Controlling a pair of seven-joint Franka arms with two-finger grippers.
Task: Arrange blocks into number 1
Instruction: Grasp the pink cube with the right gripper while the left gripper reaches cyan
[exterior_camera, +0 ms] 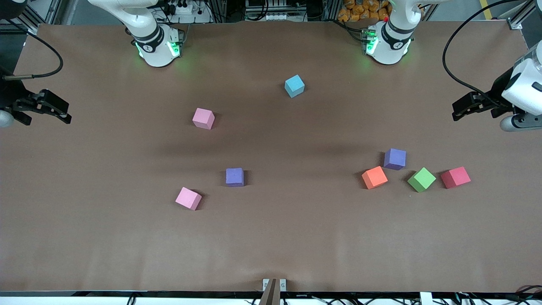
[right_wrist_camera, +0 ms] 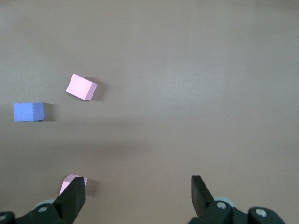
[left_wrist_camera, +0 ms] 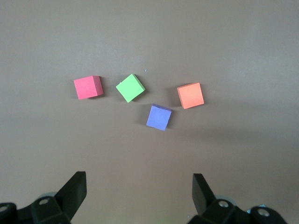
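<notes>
Under right fingers (right_wrist_camera: pixel 74 196), pink block (right_wrist_camera: pixel 71 179) half-hidden.

**Soft overhead light, short shadows, little glare**

The brown table (exterior_camera: pixel 271 237) is evenly and moderately lit from above; each of the blocks (exterior_camera: pixel 203 118) throws a short, soft shadow; broad faint dark bands cross the middle of the table; green lamps glow at the arm bases (exterior_camera: pixel 159 48); both wrist views are lighter and greyer, with the near fingers (left_wrist_camera: pixel 74 189) dark and slightly soft.
</notes>
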